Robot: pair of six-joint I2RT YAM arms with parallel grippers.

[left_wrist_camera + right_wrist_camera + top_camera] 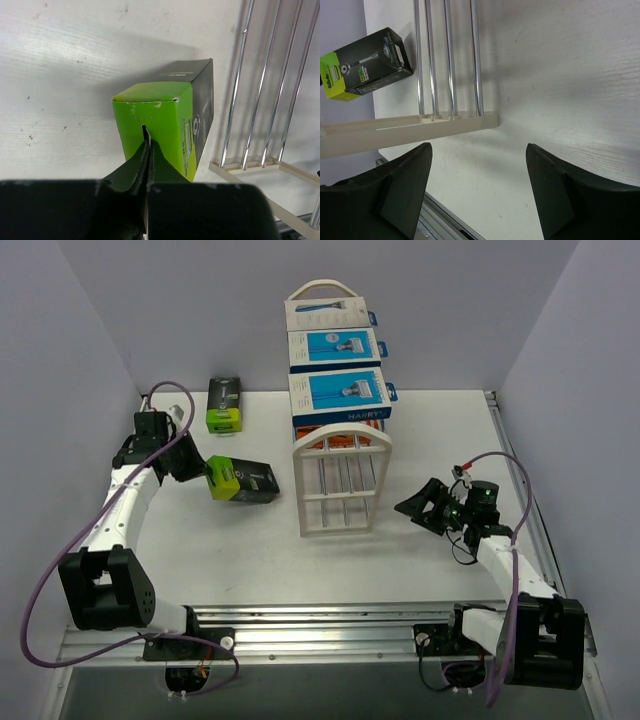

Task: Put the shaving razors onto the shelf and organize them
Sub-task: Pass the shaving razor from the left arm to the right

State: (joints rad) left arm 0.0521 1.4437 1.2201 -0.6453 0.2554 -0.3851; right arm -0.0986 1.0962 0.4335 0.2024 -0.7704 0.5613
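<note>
The white desk (430,440) carries everything. At its middle stands the shelf (340,497), a tall cream-white rack of thin bars with arched ends, one arch facing the arms.

Along its top tier lie three blue-and-white boxes (335,348) in a row running away from the arms. Each is flat and shows a razor picture, and the nearest is marked HARRY'S on its edge. Below them, seen through the bars, are orange boxes (335,440) on a lower tier; how many I cannot tell.

Left of the shelf, just beside its near end, is a black-and-lime box (242,480), tilted, with its lime-green end towards the left arm and its black end towards the rack. From the right wrist it shows a razor picture on the black face and lettering on the lime part. It seems to hang clear of the desk, though the views do not settle this.

A second black-and-lime box (224,405) lies flat on the desk further back, well apart from the shelf, lime end towards the arms.

The left pincer (147,145) is clamped on the lime end of the tilted box, its fingers pressed together on the flap.

The right pincer (479,170) hangs low to the right of the shelf's near end, its jaws spread wide with only bare desk between them.
</note>
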